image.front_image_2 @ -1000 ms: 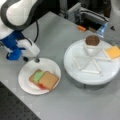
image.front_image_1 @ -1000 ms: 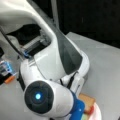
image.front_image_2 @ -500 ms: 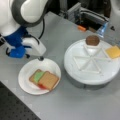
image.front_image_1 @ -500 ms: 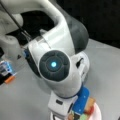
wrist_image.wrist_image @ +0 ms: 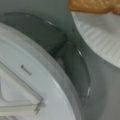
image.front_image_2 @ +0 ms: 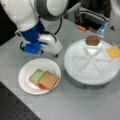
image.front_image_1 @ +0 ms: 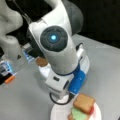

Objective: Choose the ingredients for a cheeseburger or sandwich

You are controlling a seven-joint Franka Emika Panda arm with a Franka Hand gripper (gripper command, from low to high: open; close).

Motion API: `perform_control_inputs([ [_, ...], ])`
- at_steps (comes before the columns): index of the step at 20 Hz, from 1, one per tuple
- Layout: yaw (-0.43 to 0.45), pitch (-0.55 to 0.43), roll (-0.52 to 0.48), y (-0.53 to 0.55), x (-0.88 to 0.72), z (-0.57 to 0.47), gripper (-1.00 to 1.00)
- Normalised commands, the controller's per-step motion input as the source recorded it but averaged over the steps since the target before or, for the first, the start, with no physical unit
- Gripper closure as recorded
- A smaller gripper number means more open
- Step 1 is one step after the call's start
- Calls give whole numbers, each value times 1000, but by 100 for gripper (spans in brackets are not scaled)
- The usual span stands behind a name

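Both front views are showing us a grey tabletop (image.front_image_2: 75,105) with a dark room behind it. We are taking the paper plate (image.front_image_2: 27,85) as our landmark: it is lying flat toward a front view's lower left, and the sandwich (image.front_image_2: 44,79) is resting on it, a tan bread square on top with green and red peeking out beneath. To a front view's right of the plate, near but apart from it, the white segmented tray (image.front_image_2: 82,72) is sitting; the brown patty (image.front_image_2: 92,40) is lying in a far compartment and the orange cheese square (image.front_image_2: 113,51) in one beside it. We are seeing the gripper (image.front_image_2: 53,53) hanging above the plate's far edge, between plate and tray, holding nothing; its jaws are wide apart. Bare tabletop is lying open below the plate, with a dark perforated strip (image.front_image_2: 12,110) at the corner. Wrist view is showing the tray's rim (wrist_image.wrist_image: 50,75) and the plate's ribbed edge (wrist_image.wrist_image: 105,37), with a strip of table between them.
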Motion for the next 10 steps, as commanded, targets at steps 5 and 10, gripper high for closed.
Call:
perform_control_inputs([
  [5, -104, -211, -454, 473, -766, -11, -100],
  [10, -101, -201, -465, 422, -481, -37, -100],
])
